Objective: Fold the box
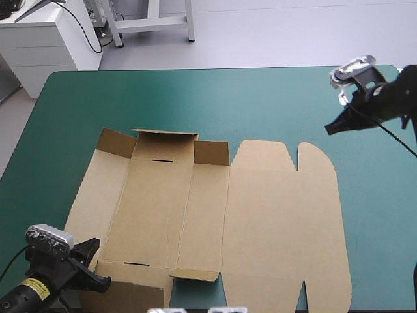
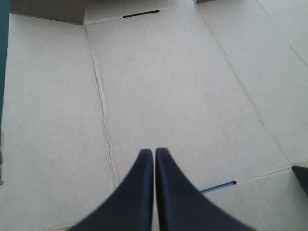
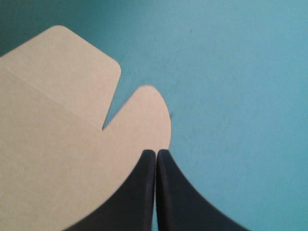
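The brown box (image 1: 260,222) lies mid-table as a cut sheet. Its left part has the far wall and two corner flaps (image 1: 163,147) partly raised. A small flap (image 1: 195,274) stands up at the near edge. The lid with its rounded tabs (image 1: 318,156) lies flat to the right. My left gripper (image 1: 98,264) is at the box's near left corner. In the left wrist view it (image 2: 155,152) is shut, empty, above the base panel (image 2: 163,86). My right gripper (image 1: 330,129) hovers beyond the lid's far right tab, shut on nothing. Its tip (image 3: 156,152) is high above the table.
Bare teal-green cover (image 1: 215,98) runs from the box to the table's far edge, and more shows right of the lid (image 3: 240,96). A white cabinet (image 1: 45,39) and a metal frame (image 1: 150,23) stand beyond the far edge.
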### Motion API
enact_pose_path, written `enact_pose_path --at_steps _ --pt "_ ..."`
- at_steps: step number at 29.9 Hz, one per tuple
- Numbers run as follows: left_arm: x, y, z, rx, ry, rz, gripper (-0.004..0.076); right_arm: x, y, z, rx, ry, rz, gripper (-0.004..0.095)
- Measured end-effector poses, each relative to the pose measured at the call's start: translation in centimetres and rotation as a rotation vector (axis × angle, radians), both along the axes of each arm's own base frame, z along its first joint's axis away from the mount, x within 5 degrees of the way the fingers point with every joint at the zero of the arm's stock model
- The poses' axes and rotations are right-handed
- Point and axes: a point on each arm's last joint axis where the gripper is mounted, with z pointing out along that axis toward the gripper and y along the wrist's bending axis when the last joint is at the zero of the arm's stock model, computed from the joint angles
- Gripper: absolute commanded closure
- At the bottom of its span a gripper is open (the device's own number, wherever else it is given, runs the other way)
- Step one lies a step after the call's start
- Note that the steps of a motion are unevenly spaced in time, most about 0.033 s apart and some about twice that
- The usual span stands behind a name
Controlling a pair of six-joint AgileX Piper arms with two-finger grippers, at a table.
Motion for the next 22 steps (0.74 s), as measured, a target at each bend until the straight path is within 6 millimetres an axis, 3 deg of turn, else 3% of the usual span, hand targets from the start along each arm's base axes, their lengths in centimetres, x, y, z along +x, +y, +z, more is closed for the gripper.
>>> enact_pose_path --at_steps 5,10,15,22 --pt "1.3 -0.5 -0.2 0.004 0.051 0.011 0.0731 -4.4 -2.6 -2.1 0.028 0.006 -0.15 0.0923" --pt "3.0 -1.1 0.3 0.004 0.11 0.027 0.0731 -8.0 -2.9 -4.0 0.074 0.011 -0.246 0.0923" --pt "5.6 -1.8 3.8 0.0 0.11 0.063 0.0731 -9.4 -2.3 -5.7 0.124 0.118 -0.243 0.0923" --pt "12.2 -2.9 6.6 0.105 0.155 0.162 0.0731 -9.4 -1.7 -5.9 0.178 0.12 -0.211 0.0923"
